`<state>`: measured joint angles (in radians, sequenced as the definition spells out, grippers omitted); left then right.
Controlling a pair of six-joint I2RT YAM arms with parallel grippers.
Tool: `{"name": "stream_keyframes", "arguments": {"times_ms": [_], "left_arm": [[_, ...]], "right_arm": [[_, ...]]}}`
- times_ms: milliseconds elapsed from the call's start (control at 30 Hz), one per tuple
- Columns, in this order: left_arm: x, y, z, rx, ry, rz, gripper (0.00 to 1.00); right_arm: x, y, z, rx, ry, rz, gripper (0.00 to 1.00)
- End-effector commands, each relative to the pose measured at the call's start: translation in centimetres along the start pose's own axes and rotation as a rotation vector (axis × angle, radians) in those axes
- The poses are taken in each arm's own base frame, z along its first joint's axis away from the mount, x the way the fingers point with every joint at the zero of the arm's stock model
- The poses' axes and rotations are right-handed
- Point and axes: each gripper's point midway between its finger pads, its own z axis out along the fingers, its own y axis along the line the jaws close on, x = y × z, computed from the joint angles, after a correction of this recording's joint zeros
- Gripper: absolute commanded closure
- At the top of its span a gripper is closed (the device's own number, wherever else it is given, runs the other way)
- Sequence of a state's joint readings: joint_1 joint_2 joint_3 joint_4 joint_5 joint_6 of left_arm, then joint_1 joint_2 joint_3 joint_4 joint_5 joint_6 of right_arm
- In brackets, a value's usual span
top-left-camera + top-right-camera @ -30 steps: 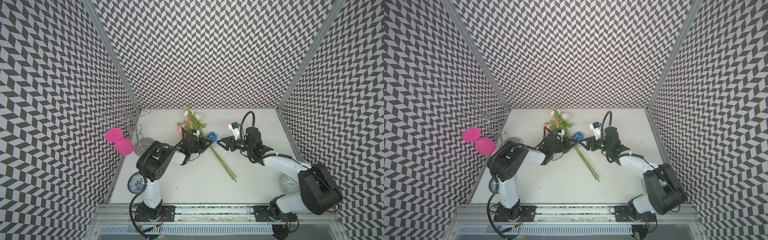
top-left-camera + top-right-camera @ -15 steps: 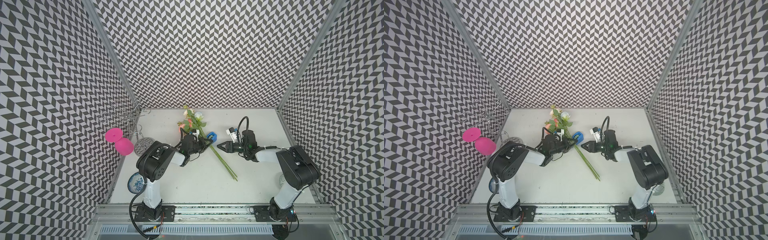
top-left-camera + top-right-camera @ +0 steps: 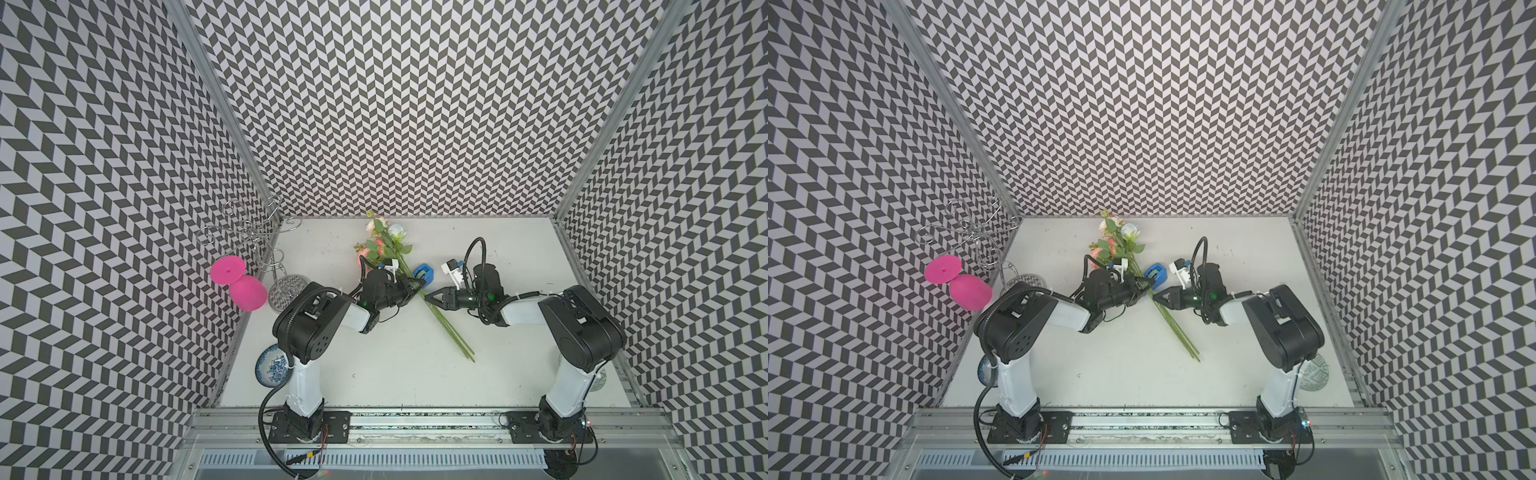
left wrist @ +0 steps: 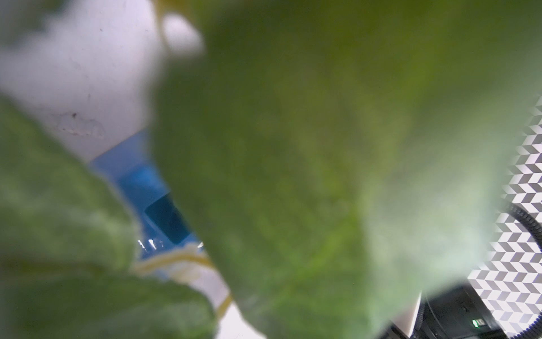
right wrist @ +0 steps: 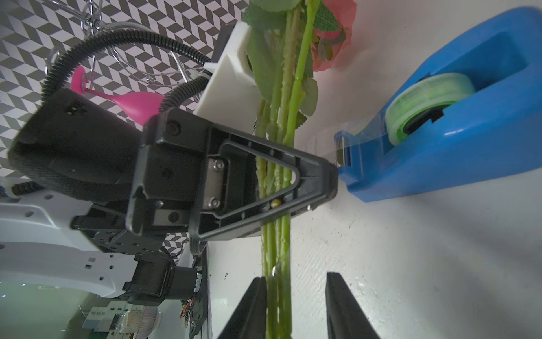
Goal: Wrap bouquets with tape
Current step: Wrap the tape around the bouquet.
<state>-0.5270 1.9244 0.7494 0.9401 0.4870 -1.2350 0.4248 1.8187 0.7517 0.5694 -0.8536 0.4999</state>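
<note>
The bouquets (image 3: 384,245) lie across the middle of the table, blooms toward the back wall and long green stems (image 5: 281,249) running toward the front. My left gripper (image 3: 419,285) is shut on the stems just below the leaves, its tip right beside the cutter of the blue tape dispenser (image 5: 469,117). In both top views the tape (image 3: 1155,272) stands just behind the stems. My right gripper (image 5: 296,277) is open astride the stems; one finger touches them and the other stands apart. Blurred leaves (image 4: 293,176) fill the left wrist view.
A pink goblet (image 3: 241,282) hangs from a wire rack (image 3: 253,232) at the left wall. A blue-and-white bowl (image 3: 272,365) sits by the left arm's base. A patterned dish (image 3: 1314,374) lies behind the right arm's base.
The right arm has swung in and lowered toward the stems, and its jaws have narrowed around them. The left gripper and the bouquets have stayed in place.
</note>
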Motion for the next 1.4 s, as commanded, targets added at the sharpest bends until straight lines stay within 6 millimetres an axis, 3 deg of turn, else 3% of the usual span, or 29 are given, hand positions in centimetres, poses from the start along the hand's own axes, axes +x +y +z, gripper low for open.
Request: {"name": "stream_keyframes", "arguments": {"times_ms": [0, 133, 233, 400, 500, 567, 667, 800, 933, 1033, 1133, 1267, 1367], "left_arm": [[-0.3, -1.6, 0.1, 0.059, -0.011, 0.025, 1.00], [-0.4, -1.8, 0.0, 0.064, -0.012, 0.027, 1.00], [-0.4, -2.0, 0.0, 0.070, -0.015, 0.028, 1.00], [-0.5, -1.9, 0.0, 0.066, -0.018, 0.028, 1.00], [-0.4, -1.8, 0.0, 0.067, -0.013, 0.028, 1.00], [-0.3, -1.6, -0.1, 0.058, -0.011, 0.025, 1.00], [-0.4, -1.1, 0.1, 0.009, -0.011, 0.037, 0.78], [-0.5, -0.4, 0.2, -0.048, -0.009, 0.047, 0.58], [-0.3, 0.7, 0.5, -0.106, 0.015, 0.037, 0.47], [-0.4, 1.4, 0.5, -0.152, 0.015, 0.041, 0.47], [-0.6, 1.6, 0.8, -0.177, 0.020, 0.045, 0.51], [-0.8, 1.2, 1.0, -0.171, 0.020, 0.044, 0.83], [-0.8, 1.2, 1.0, -0.173, 0.024, 0.047, 0.87]], "right_arm": [[-0.5, 0.6, 1.1, -0.019, -0.003, -0.045, 0.65], [-0.3, 0.4, 2.0, -0.010, 0.021, -0.051, 0.66], [-0.5, -0.1, 2.5, 0.008, 0.034, -0.055, 0.85], [0.0, -0.5, 2.7, 0.024, 0.078, -0.062, 0.85], [-0.1, -0.9, 2.3, 0.070, 0.074, -0.092, 1.00], [-0.6, -1.6, 2.0, 0.149, 0.076, -0.121, 1.00], [-1.7, -1.4, 1.7, 0.251, 0.072, -0.194, 1.00], [-2.9, 0.2, 1.9, 0.322, 0.046, -0.298, 1.00], [-3.6, 1.7, 2.5, 0.386, 0.023, -0.401, 1.00], [-3.7, 2.9, 3.1, 0.422, 0.024, -0.463, 1.00], [-3.2, 2.4, 3.4, 0.482, 0.035, -0.478, 1.00], [-2.1, 1.6, 3.6, 0.500, 0.061, -0.486, 0.97], [-1.8, 2.0, 3.4, 0.479, 0.065, -0.490, 0.91]]}}
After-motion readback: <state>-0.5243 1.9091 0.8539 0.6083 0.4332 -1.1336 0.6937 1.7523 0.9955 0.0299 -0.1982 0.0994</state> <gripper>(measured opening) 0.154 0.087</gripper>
